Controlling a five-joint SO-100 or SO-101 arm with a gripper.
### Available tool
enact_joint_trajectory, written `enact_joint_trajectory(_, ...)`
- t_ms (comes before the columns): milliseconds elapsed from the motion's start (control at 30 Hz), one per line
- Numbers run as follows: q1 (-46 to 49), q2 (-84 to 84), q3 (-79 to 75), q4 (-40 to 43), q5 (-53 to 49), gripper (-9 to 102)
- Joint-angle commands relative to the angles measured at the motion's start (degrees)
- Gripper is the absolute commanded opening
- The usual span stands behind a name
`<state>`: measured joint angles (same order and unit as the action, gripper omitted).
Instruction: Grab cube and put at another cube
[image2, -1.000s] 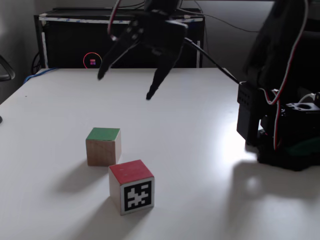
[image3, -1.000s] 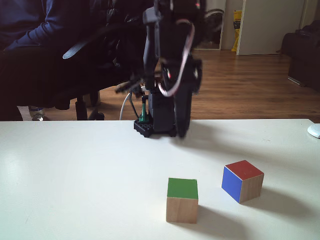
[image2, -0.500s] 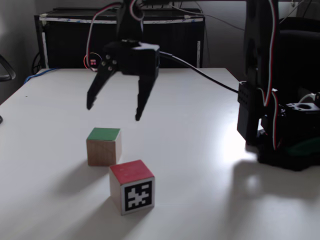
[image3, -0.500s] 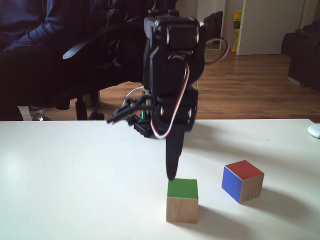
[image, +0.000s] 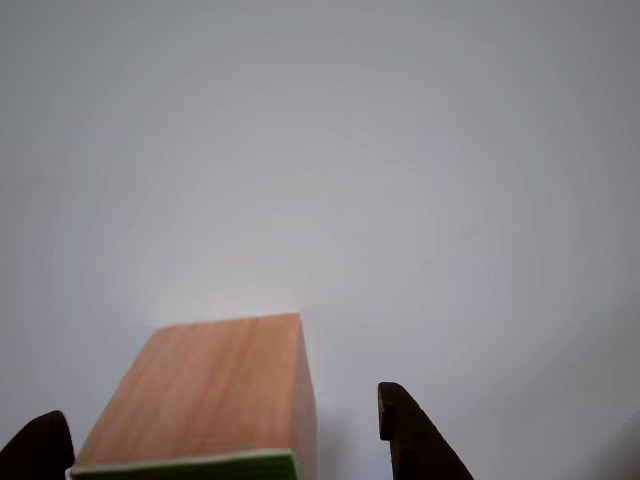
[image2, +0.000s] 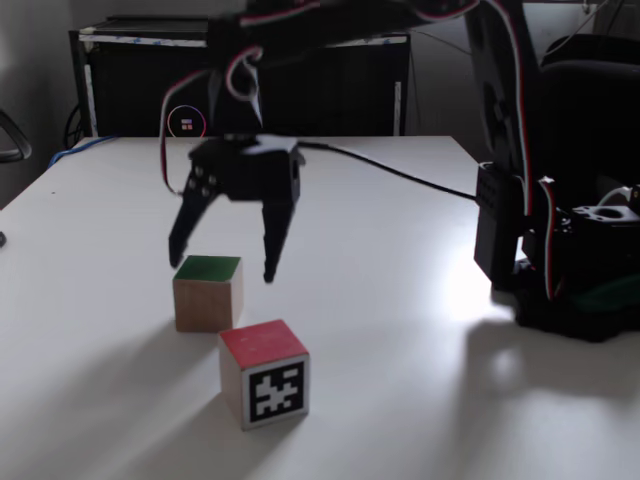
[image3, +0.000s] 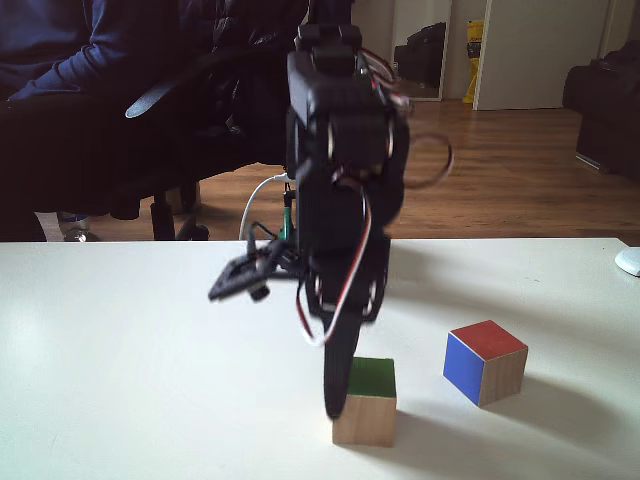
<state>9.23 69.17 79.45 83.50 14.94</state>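
Gripper (image2: 222, 265) hangs wide open over the cube (image2: 207, 293), fingertips straddling its green top face at about top-edge height, gripping nothing; cube rests on the white table (image2: 380, 300). In the other view the cube (image: 205, 395) lies between the two dark fingertips (image: 410, 435), nearer the left one, with a gap to the right one. Another cube (image2: 264, 373), red on top with a black-and-white marker face, stands just beside the wooden cube and nearer the camera in a fixed view, apart from it.
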Motion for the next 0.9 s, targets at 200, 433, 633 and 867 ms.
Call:
enact_joint_trajectory(200, -0.79, -4.75, -5.98, -1.58, 0.09, 46)
enact_joint_trajectory(433, -2.29, -6.77, -7.82, -1.58, 1.58, 46)
enact_joint_trajectory(633, -3.78, -6.68, -8.35, -1.05, 2.90, 46)
enact_joint_trajectory(867, -2.81, -6.77, -9.32, -1.49, 1.49, 27)
